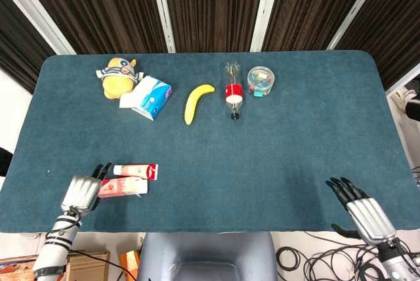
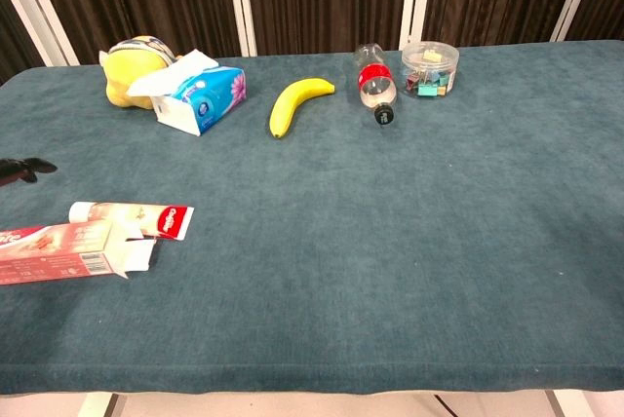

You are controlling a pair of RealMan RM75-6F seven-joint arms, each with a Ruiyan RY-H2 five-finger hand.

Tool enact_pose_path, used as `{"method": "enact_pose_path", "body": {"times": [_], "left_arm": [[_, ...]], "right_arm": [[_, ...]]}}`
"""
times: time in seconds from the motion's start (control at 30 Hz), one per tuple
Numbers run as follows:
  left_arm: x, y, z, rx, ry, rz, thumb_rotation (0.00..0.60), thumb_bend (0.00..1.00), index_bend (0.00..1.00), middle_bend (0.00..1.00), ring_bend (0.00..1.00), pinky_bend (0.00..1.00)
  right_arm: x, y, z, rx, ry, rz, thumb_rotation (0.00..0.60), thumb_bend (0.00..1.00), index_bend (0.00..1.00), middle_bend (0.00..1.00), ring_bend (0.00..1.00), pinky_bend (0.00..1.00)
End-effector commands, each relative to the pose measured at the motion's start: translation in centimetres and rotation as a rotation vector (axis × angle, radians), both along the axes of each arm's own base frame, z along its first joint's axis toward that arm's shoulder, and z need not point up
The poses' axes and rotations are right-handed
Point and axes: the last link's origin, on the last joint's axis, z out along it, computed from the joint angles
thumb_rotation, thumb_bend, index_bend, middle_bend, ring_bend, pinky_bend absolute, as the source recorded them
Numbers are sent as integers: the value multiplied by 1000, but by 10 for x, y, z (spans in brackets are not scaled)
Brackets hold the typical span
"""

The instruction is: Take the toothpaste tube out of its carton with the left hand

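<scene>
Toothpaste tube point(image 1: 135, 171) lies out beside its carton point(image 1: 122, 188); left hand point(image 1: 81, 192) spread, empty, beside carton; right hand point(image 1: 362, 210) spread at table point(image 1: 295, 143) edge.

Bright even light, sharp, soft shadows

The tube point(image 2: 130, 218) lies flat on the bench point(image 2: 390, 242), just behind the carton point(image 2: 68, 251), whose flaps hang open at its right end. At the left edge only dark fingers point(image 2: 24, 169) show, apart from both. A banana point(image 2: 292, 102) and bottle point(image 2: 372, 84) lie further back.
</scene>
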Motion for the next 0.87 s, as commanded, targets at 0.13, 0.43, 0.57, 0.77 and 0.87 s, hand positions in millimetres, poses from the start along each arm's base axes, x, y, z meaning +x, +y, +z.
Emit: {"method": "enact_pose_path", "body": {"times": [0.13, 0.43, 0.57, 0.77, 0.87], "left_arm": [[3, -31, 39, -34, -314, -159, 600, 278, 37, 35, 224, 391], [-46, -44, 63, 167, -408, -245, 600, 284, 84, 19, 26, 261], [-53, -48, 62, 253, -334, -180, 600, 300, 88, 22, 21, 253], [-56, -52, 60, 182, -313, -138, 600, 309, 91, 40, 30, 260], [-55, -53, 59, 185, -309, -127, 600, 310, 94, 45, 38, 264]], "right_arm": [[0, -1, 0, -9, 3, -1, 600, 126, 7, 50, 0, 244], [2, -4, 6, -113, -25, 3, 600, 127, 6, 50, 0, 244], [2, -3, 8, -147, -34, 7, 600, 127, 4, 50, 0, 244], [2, -2, 8, -138, -35, 12, 600, 127, 4, 50, 0, 244], [2, -2, 7, -133, -33, 12, 600, 127, 4, 50, 0, 244]]}}
